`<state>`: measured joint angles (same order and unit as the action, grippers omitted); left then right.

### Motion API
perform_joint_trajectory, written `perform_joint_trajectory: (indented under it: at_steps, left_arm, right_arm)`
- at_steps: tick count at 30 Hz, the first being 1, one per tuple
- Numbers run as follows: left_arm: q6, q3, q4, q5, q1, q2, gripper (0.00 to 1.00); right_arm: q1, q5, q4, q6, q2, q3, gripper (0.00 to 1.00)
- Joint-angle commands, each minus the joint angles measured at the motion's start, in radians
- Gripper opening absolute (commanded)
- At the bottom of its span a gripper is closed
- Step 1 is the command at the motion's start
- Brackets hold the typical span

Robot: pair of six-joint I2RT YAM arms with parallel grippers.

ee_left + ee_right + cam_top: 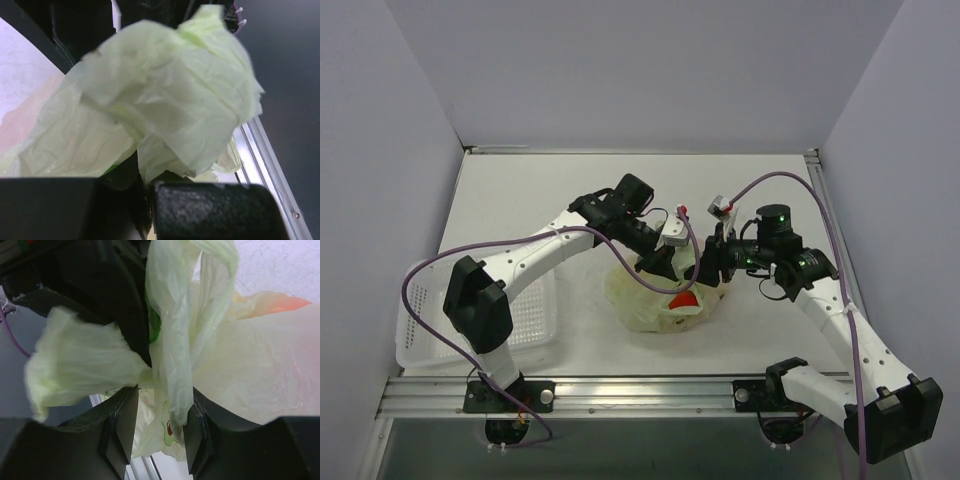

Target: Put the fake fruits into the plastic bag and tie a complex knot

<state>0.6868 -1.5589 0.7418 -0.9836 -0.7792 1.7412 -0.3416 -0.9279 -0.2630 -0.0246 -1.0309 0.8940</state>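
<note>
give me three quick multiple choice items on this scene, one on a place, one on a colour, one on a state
1. Where does the white perforated plastic basket sit?
A) left near part of the white table
B) far right corner
C) on top of the bag

2. What colour shows through the pale green crinkly plastic bag from above?
A) blue
B) red
C) purple

3. How is the bag's film?
A) lying flat, untouched
B) bunched between both arms' jaws
C) folded inside the basket

Key:
1. A: it lies at the left near edge in the top view.
2. B: a red patch shows through the film.
3. B: each wrist view shows film between the jaws.
</note>
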Motion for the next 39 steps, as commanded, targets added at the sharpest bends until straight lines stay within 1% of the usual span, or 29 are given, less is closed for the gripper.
perform_joint_trajectory:
  at_steps: [1, 4, 6, 8, 10, 12, 14, 17, 19, 20, 21, 23, 24, 25, 26, 27, 28, 30, 32, 34, 35, 36, 38, 39]
  left_arm:
    - [0.003, -0.047, -0.027, -0.021, 0.005, -0.005, 0.10]
    - [0.017, -0.043, -0.028, -0.026, 0.011, -0.009, 0.10]
    - [0.028, -0.040, -0.028, -0.038, 0.015, -0.009, 0.10]
    - [0.031, -0.041, -0.028, -0.043, 0.020, -0.008, 0.10]
    - [0.026, -0.047, -0.028, -0.038, 0.017, 0.000, 0.10]
    - [0.016, -0.059, -0.027, -0.036, 0.014, 0.017, 0.11]
    - [0.002, -0.073, -0.028, -0.030, 0.002, 0.026, 0.12]
    - [0.002, -0.081, -0.028, -0.018, -0.009, 0.032, 0.14]
    - [0.002, -0.079, -0.028, -0.018, -0.011, 0.032, 0.15]
    - [0.011, -0.076, -0.028, -0.017, -0.009, 0.027, 0.15]
    - [0.020, -0.061, -0.027, -0.013, -0.008, 0.017, 0.17]
    - [0.033, -0.046, -0.024, -0.010, -0.009, 0.004, 0.21]
    - [0.031, -0.037, -0.025, -0.016, -0.009, -0.002, 0.23]
    - [0.031, -0.035, -0.019, -0.018, -0.008, -0.006, 0.29]
    - [0.028, -0.032, -0.018, -0.026, -0.009, -0.009, 0.32]
    - [0.025, -0.029, -0.015, -0.026, -0.009, -0.020, 0.34]
    - [0.022, -0.021, -0.007, -0.021, 0.000, -0.029, 0.39]
    - [0.005, -0.006, -0.001, -0.036, 0.020, -0.073, 0.45]
    - [-0.022, 0.029, 0.013, -0.056, 0.078, -0.135, 0.51]
    - [-0.039, 0.054, 0.019, -0.096, 0.129, -0.181, 0.53]
    - [-0.059, 0.071, 0.021, -0.102, 0.188, -0.221, 0.54]
    - [-0.067, 0.075, 0.021, -0.113, 0.214, -0.236, 0.54]
    - [-0.082, 0.071, 0.021, -0.110, 0.276, -0.259, 0.55]
    - [-0.090, 0.066, 0.018, -0.103, 0.290, -0.262, 0.56]
  right_arm:
    - [-0.008, -0.086, 0.021, -0.029, 0.031, -0.018, 0.39]
    - [-0.008, -0.104, 0.001, -0.073, 0.045, -0.029, 0.48]
    - [-0.008, -0.107, -0.021, -0.096, 0.055, -0.032, 0.51]
    - [-0.010, -0.108, -0.039, -0.142, 0.068, -0.035, 0.59]
    - [-0.014, -0.089, -0.035, -0.146, 0.074, -0.038, 0.66]
    - [-0.027, -0.072, 0.008, -0.120, 0.069, -0.038, 0.68]
    - [-0.034, -0.048, 0.074, -0.053, 0.055, -0.041, 0.70]
    - [-0.039, -0.026, 0.122, -0.012, 0.038, -0.038, 0.69]
    - [-0.036, -0.005, 0.126, -0.011, 0.032, -0.035, 0.63]
    - [-0.034, -0.002, 0.123, -0.012, 0.032, -0.033, 0.57]
    - [-0.031, 0.003, 0.123, -0.012, 0.034, -0.036, 0.47]
    - [-0.028, 0.009, 0.126, -0.011, 0.032, -0.036, 0.34]
    - [-0.027, 0.011, 0.128, -0.008, 0.032, -0.036, 0.19]
    - [-0.025, 0.011, 0.133, -0.003, 0.032, -0.040, 0.09]
    - [-0.023, 0.014, 0.145, 0.000, 0.034, -0.046, 0.01]
    - [-0.022, 0.014, 0.146, 0.003, 0.032, -0.047, 0.00]
    - [-0.014, 0.011, 0.146, 0.002, 0.035, -0.047, 0.00]
    - [-0.005, 0.000, 0.145, 0.002, 0.040, -0.049, 0.00]
    - [0.006, -0.009, 0.142, -0.003, 0.048, -0.050, 0.00]
    - [0.004, -0.031, 0.140, -0.021, 0.054, -0.055, 0.00]
    - [0.003, -0.037, 0.142, -0.029, 0.057, -0.058, 0.00]
    - [0.001, -0.041, 0.142, -0.037, 0.058, -0.058, 0.00]
    - [-0.005, -0.055, 0.142, -0.066, 0.057, -0.061, 0.00]
    - [-0.008, -0.060, 0.143, -0.081, 0.057, -0.060, 0.00]
